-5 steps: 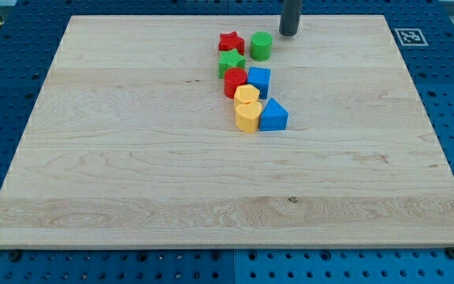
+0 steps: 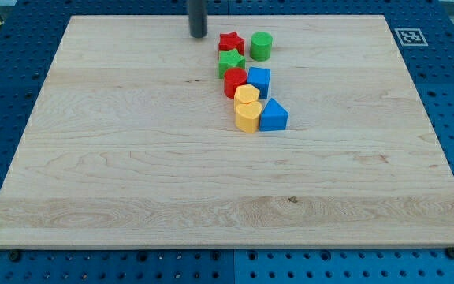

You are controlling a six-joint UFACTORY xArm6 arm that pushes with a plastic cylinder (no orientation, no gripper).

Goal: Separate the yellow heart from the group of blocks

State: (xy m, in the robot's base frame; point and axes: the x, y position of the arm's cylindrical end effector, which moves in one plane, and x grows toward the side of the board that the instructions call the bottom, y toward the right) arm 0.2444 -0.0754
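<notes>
My tip (image 2: 199, 36) stands near the view's top, just left of the red star (image 2: 231, 42) and apart from it. The blocks form a tight cluster running down from there: green cylinder (image 2: 261, 46), green star (image 2: 231, 62), red block (image 2: 236, 81), blue cube (image 2: 258, 81), then two yellow blocks touching each other. The lower yellow one (image 2: 247, 117) looks like the heart; the upper yellow one (image 2: 247, 95) looks many-sided. A blue triangle (image 2: 273, 116) touches the lower yellow block on its right. My tip is well above and left of the yellow blocks.
The wooden board (image 2: 132, 173) lies on a blue pegboard table. A black-and-white marker (image 2: 409, 35) sits at the board's top right corner.
My tip has moved left along the view's top, from right of the green cylinder to left of the red star. No block has moved.
</notes>
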